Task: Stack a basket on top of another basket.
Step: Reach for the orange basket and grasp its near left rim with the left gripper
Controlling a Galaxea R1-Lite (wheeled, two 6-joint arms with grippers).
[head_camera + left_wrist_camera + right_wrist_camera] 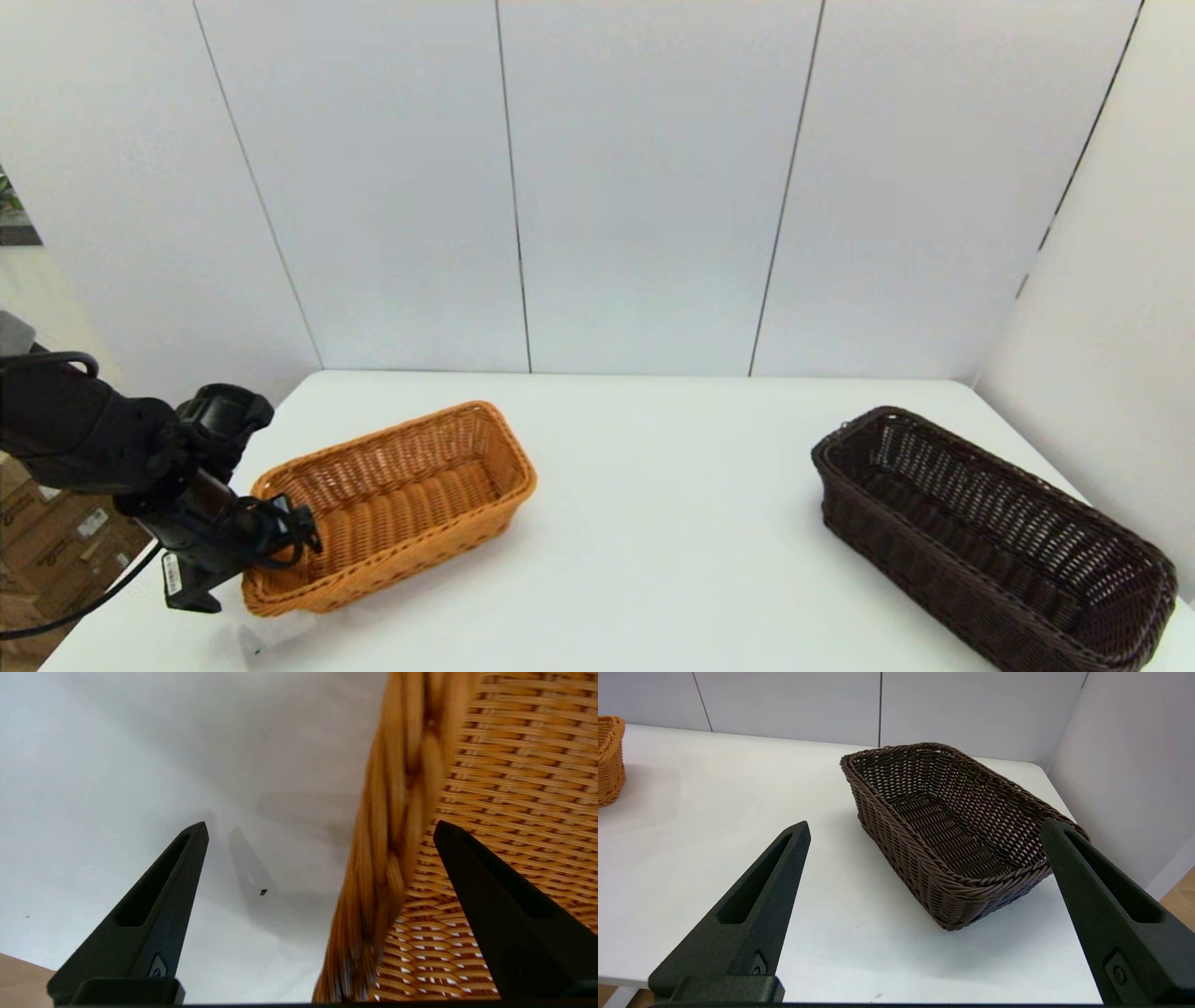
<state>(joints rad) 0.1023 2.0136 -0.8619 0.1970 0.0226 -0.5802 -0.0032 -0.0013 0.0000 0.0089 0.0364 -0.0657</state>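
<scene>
Left gripper is at the near-left end of the orange basket, lower left of the head frame. Jaws wide: in the left wrist view one finger sits outside over the bare tabletop, the other inside the basket, with the braided rim running up between them. No contact visible between the fingers and the rim; nothing clamped.

You'll see the orange basket sitting flat on the tabletop, left of centre in the head frame, long axis angled from lower left toward the upper middle. It's empty.

Dark brown basket is in the lower right of the head frame, also flat on the tabletop, well apart from the orange one, long axis running toward the lower right corner. Its far right end lies close to the tabletop's right edge. Empty too. Not stacked; both baskets stand separately.

Right gripper doesn't show in the head frame. Its wrist view has the jaws wide, holding nothing, held above the tabletop's near edge and looking at the dark brown basket from its short end. One end of the orange basket shows at the left edge of that frame.

White wall panels stand behind the tabletop.
</scene>
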